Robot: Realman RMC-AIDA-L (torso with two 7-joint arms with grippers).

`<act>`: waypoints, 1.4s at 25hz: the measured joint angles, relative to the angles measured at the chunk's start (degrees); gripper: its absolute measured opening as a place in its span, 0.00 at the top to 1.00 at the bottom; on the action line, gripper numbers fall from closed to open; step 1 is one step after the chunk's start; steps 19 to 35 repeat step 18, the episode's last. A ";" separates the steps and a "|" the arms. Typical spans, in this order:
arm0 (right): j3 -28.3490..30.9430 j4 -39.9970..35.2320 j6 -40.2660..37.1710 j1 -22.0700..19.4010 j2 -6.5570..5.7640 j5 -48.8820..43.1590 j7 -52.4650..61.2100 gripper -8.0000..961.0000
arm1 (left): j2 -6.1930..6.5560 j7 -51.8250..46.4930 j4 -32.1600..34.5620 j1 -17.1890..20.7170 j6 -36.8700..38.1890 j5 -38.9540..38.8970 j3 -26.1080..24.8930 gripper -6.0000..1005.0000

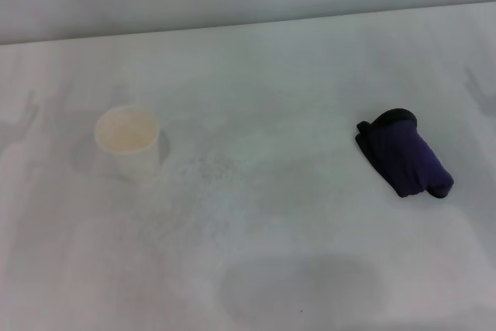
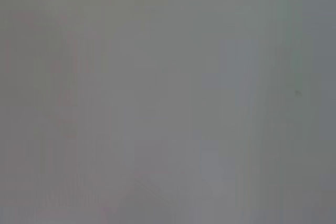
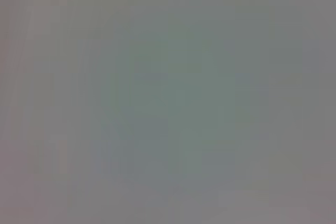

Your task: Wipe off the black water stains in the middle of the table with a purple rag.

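Toward the right edge of the bench (image 1: 256,60) lies the purple rag (image 1: 404,154), bunched, untouched. Paper cup (image 1: 129,142) stands upright toward the left edge. No black blot visible mid-bench, only faint grey speckles (image 1: 205,168). Neither hand in view; open or closed cannot be told. Wrist views blank. Risks: no stain to aim the wipe at; bunched rag may slip from a shallow pinch.

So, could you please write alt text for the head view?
A bunched dark purple cloth rag lies on the right of a plain white table, and an upright pale paper cup stands on the left. No black stain, arm or gripper is visible.
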 joint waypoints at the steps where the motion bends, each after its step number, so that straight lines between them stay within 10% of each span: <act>1: 0.02 0.59 -0.39 0.00 0.00 1.36 0.04 0.34 | -0.01 0.38 -0.11 0.10 -0.07 0.00 0.08 0.11; 10: 0.12 2.70 1.67 -1.31 0.02 3.95 0.53 0.08 | 0.08 2.53 -0.47 -0.21 0.21 0.46 0.14 0.11; 35: 0.11 2.69 1.65 -1.92 -0.13 6.01 0.38 0.09 | 0.17 2.65 -1.14 -1.23 1.64 0.72 0.23 0.11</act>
